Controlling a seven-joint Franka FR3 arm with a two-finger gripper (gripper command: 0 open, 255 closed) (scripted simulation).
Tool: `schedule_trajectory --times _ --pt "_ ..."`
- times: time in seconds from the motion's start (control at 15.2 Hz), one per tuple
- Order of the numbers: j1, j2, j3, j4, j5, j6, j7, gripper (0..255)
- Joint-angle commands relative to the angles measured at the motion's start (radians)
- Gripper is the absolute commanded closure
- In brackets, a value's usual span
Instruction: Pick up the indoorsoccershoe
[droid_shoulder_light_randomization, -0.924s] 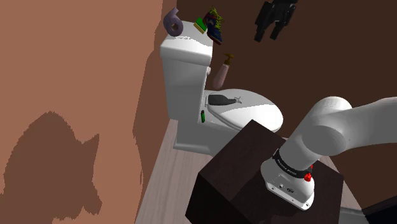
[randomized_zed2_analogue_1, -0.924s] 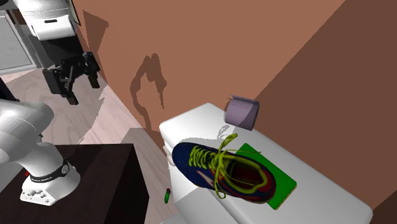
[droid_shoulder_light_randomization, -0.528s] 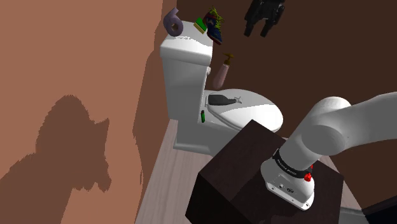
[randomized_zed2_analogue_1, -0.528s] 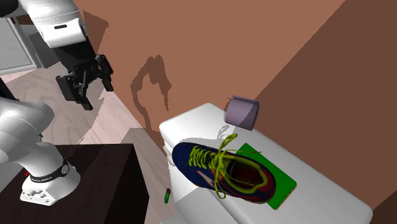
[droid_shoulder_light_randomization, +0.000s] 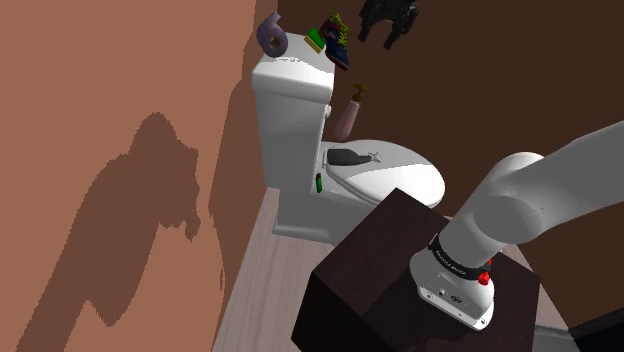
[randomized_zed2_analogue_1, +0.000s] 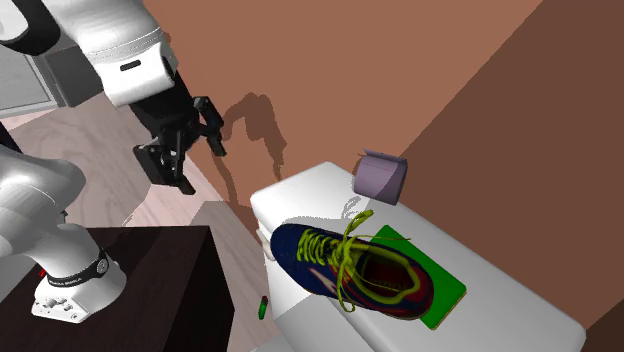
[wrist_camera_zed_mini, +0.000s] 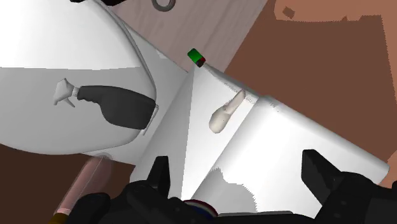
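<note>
- The gripper is hovering in the air beside the toilet, its two black fingers standing apart with nothing between them, well apart from the shoe.
- The indoor soccer shoe, navy with a red lining and yellow-green laces, is lying on a green pad on the white tank lid, its toe pointing toward the second exterior view's left.
- A purple roll is sitting on the same lid, near the shoe's heel end and against the wall.
- The step in hand is looking like the approach, with the grasp not yet begun.
- Doing it well is likely meaning: centring over the shoe's middle, turning the wrist so the fingers are straddling its narrow width, lowering with the jaws wide, and clasping the sides rather than the loose laces, while staying clear of the roll.
</note>
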Motion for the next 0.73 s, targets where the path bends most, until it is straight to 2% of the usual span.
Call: schedule_trajectory --times 0.0,0.33,0.66 --pt "-0.001 0.058 -0.027 0.042 0.028 0.041 -0.006 0" --pt "0.000 0.206 -0.096 0.156 0.121 0.125 -0.034 0" --pt "-0.007 0.364 -0.165 0.295 0.248 0.176 -0.076 0"
